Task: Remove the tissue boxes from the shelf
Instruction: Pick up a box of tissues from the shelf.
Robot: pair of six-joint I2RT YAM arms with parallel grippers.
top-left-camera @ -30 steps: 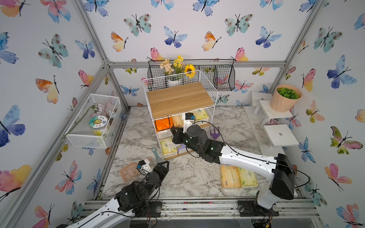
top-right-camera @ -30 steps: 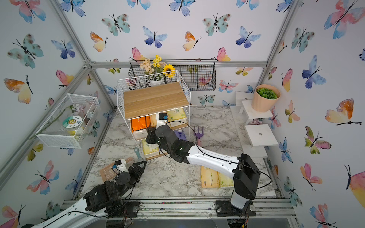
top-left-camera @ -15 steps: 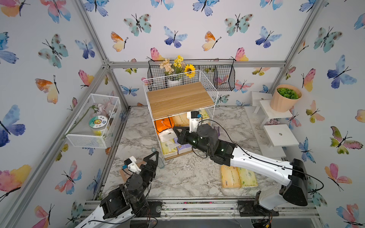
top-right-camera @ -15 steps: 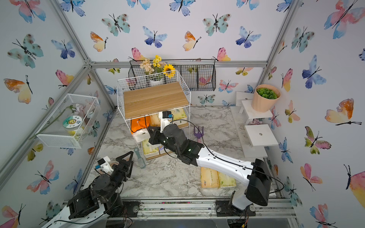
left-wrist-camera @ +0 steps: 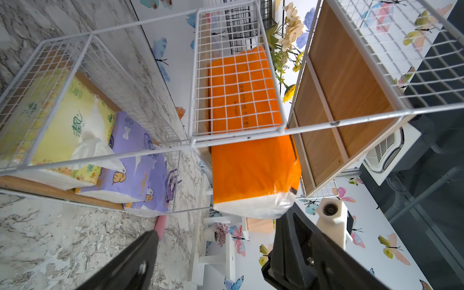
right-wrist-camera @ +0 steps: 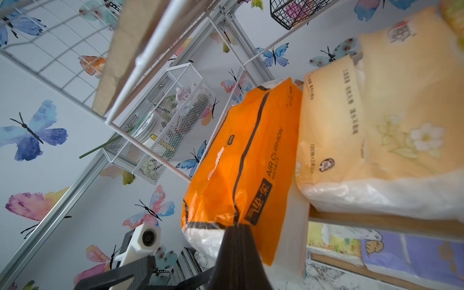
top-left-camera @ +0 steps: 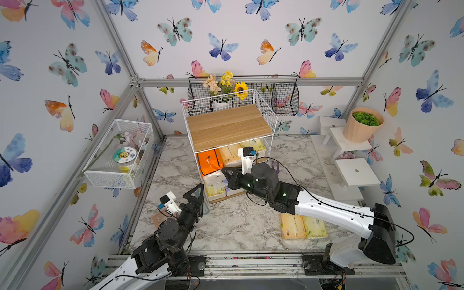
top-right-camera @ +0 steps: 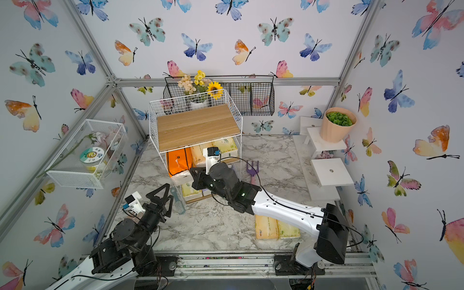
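Only in the right wrist view can the grip be made out: the right tool, pressed together, is seen pinching the near end of the bright orange plastic-wrapped tissue pack. That pack is lodged on the middle board of the white wire-frame shelf with wood-grain boards, its end jutting past the front rim, beside a peach pack. The purple pack and yellow-green pack on the bottom board are shown by the left wrist view, where the left tool is spread wide and empty. A second peach pack and a second yellow-green pack, laid on the marble counter, are shown in both top views.
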